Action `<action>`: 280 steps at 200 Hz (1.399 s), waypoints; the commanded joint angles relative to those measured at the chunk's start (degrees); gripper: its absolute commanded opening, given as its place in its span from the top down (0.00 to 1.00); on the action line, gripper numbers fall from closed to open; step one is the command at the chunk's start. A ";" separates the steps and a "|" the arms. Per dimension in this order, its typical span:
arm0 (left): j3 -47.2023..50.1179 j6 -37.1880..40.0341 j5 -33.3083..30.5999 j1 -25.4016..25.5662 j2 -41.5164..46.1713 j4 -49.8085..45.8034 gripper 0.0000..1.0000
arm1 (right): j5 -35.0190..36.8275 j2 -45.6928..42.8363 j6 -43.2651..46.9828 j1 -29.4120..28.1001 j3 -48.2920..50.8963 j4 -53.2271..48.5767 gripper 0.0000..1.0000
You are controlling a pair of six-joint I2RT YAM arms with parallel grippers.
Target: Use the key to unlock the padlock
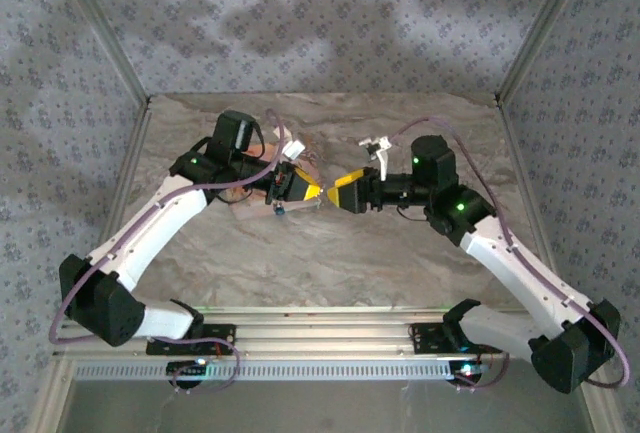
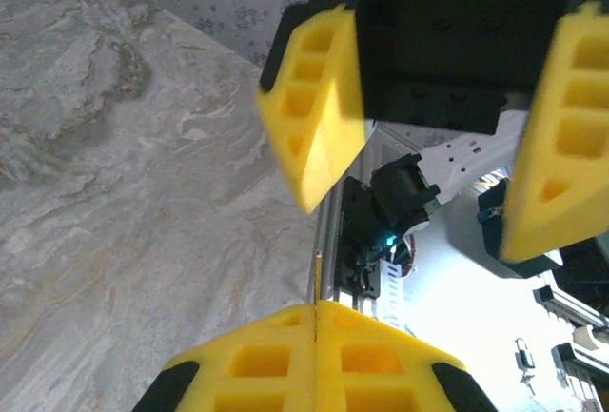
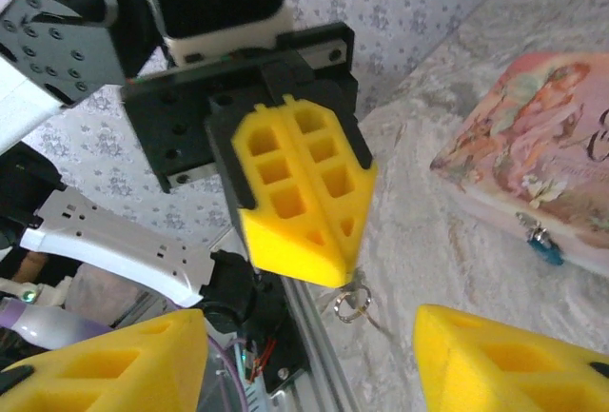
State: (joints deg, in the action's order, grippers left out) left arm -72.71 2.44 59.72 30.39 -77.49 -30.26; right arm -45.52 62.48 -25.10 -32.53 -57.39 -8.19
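Padlock: tiny teal-blue squarish padlock with a thin metal shackle, hanging on the side wall of the pink floral-print box. Its long axis runs down the wall, shackle end towards the lid, body away from it.
Padlock, overhead: a small teal speck at the near edge of the box, which lies partly under the left arm. Its direction cannot be told there.
Key: slim brass-coloured key, seen edge-on as a thin line. It sticks out from between two foam pads, its long axis in line with those fingers and pointing towards the other claw.
Key, right wrist view: a small silvery metal ring dangles under the clamped fingertips — the blade itself is not plain here.
Left gripper: yellow honeycomb-moulded foam wedges on black mounts, pressed together and clamped on the key. It also shows in the right wrist view and overhead.
Right gripper: the same yellow wedges, spread wide apart and holding nothing. It faces the left one tip to tip, close but apart.
Table: flat top with a marbled beige-grey pattern — box and padlock sit on its left-centre part.
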 commanded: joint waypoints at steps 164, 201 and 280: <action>2.43 -1.55 4.05 0.18 1.99 1.61 1.00 | 0.20 5.44 -1.34 -1.40 -0.45 5.83 1.00; 5.57 -7.23 4.08 -0.46 3.69 7.12 0.91 | 0.56 5.37 -3.56 -0.44 0.55 9.14 1.00; 20.04 -26.20 -0.25 -5.78 13.78 30.21 0.65 | 0.43 5.55 -5.37 0.57 1.31 11.97 1.00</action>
State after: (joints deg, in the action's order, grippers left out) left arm -55.94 -15.05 60.45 25.39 -67.16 -11.33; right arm -45.52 67.94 -29.43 -32.10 -56.27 1.37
